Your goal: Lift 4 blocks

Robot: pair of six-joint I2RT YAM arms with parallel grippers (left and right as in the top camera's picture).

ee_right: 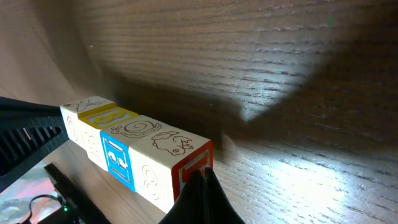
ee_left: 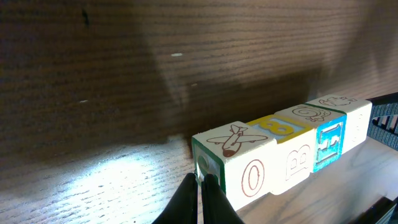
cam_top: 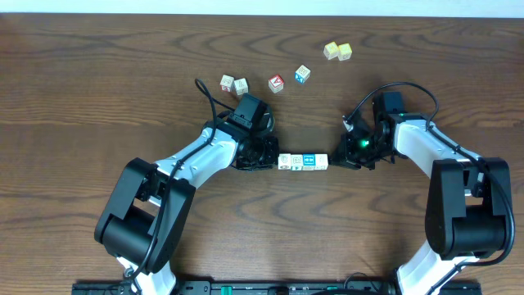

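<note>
Four blocks [cam_top: 303,161] form one tight row between my two grippers at mid-table. In the left wrist view the near end block [ee_left: 239,163] has a plane on top and a green end face. The third block shows a bright blue face [ee_left: 329,146]. My left gripper [ee_left: 200,182] is shut, its tips pressed against that green end. In the right wrist view the end block [ee_right: 168,155] has a red-framed end face. My right gripper [ee_right: 203,175] is shut and pushes on it. The row's shadow lies offset on the wood, so it seems to hang just above the table.
Loose cubes lie at the far side of the table: two cream ones [cam_top: 233,83], a red-faced one [cam_top: 276,83], a pale-blue one [cam_top: 303,74] and a yellow pair [cam_top: 336,52]. Both arms reach in from the near edge, left [cam_top: 205,156] and right [cam_top: 426,143].
</note>
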